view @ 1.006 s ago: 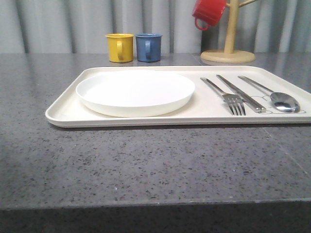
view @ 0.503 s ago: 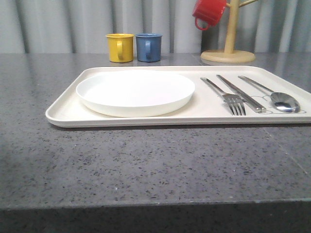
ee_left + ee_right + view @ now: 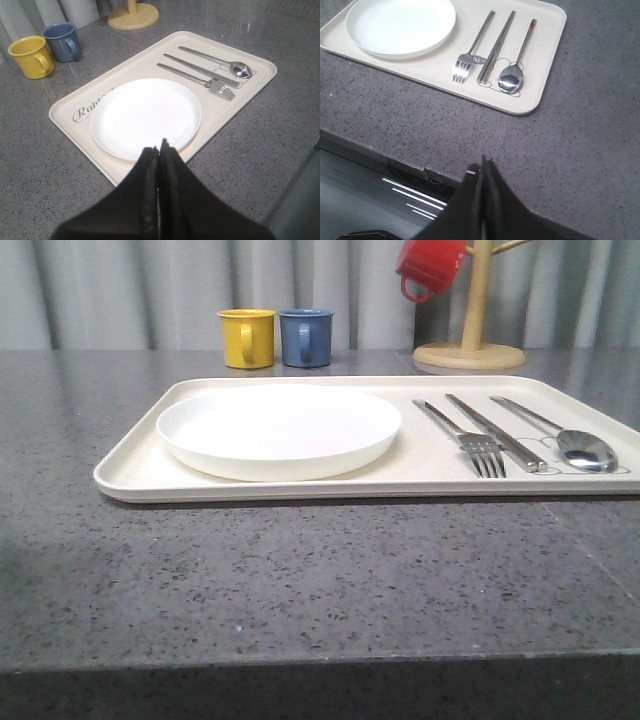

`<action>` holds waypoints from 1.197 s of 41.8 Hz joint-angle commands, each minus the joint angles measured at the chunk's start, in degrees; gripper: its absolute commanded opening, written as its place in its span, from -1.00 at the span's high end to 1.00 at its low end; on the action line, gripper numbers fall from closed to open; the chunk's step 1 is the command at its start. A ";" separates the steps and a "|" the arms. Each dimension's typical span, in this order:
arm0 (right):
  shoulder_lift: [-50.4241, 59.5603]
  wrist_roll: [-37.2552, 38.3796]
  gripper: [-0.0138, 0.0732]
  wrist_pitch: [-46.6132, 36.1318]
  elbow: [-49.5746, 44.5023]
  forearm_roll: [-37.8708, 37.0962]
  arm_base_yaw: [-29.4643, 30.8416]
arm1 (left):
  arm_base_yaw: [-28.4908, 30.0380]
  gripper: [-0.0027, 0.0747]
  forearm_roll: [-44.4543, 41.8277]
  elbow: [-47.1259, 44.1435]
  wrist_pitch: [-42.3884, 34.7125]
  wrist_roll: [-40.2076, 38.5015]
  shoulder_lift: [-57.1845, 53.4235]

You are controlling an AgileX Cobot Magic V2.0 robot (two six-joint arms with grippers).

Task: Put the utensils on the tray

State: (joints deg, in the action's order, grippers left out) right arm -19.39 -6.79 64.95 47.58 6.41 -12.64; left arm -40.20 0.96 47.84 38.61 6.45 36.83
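The cream tray (image 3: pixel 130 472) (image 3: pixel 65 107) (image 3: pixel 540 75) lies on the grey counter. On its right part rest three silver utensils side by side: a fork (image 3: pixel 470 440) (image 3: pixel 200 82) (image 3: pixel 470 55), a pair of chopsticks (image 3: pixel 495 432) (image 3: pixel 200 70) (image 3: pixel 496 47) and a spoon (image 3: pixel 585 448) (image 3: pixel 235 66) (image 3: pixel 512 77). My left gripper (image 3: pixel 159 146) is shut and empty, held back above the tray's near edge. My right gripper (image 3: pixel 482 167) is shut and empty too, over the counter's front edge, well apart from the tray.
A round white plate (image 3: pixel 278 428) (image 3: pixel 145 116) (image 3: pixel 400 24) fills the tray's left part. Behind the tray stand a yellow mug (image 3: pixel 246 337) (image 3: pixel 31 56), a blue mug (image 3: pixel 305 336) (image 3: pixel 62 41) and a wooden mug tree (image 3: pixel 470 345) holding a red mug (image 3: pixel 430 265). Bare counter lies in front.
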 commanded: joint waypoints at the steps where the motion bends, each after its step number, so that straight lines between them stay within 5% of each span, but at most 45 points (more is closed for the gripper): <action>1: -0.61 -0.62 0.84 -3.51 1.13 0.69 0.04 | -0.41 0.98 0.55 1.51 -4.20 -0.74 -0.02; 23: -0.61 -0.62 0.84 -3.45 1.13 0.69 0.04 | 1.81 0.98 -0.29 -1.23 -6.00 -0.74 -2.73; 43: -0.61 -0.62 0.84 -3.51 1.13 0.69 0.04 | 31.76 0.98 -3.97 -34.78 -36.56 -0.74 -26.33; 50: -0.61 -0.62 0.84 -3.51 1.13 0.69 0.04 | 39.18 0.98 -2.46 -42.81 -40.90 -0.74 -32.86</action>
State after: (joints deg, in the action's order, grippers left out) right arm -19.39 -6.79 64.95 47.58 6.63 -12.64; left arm -3.35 -2.75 6.01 4.82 6.31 5.44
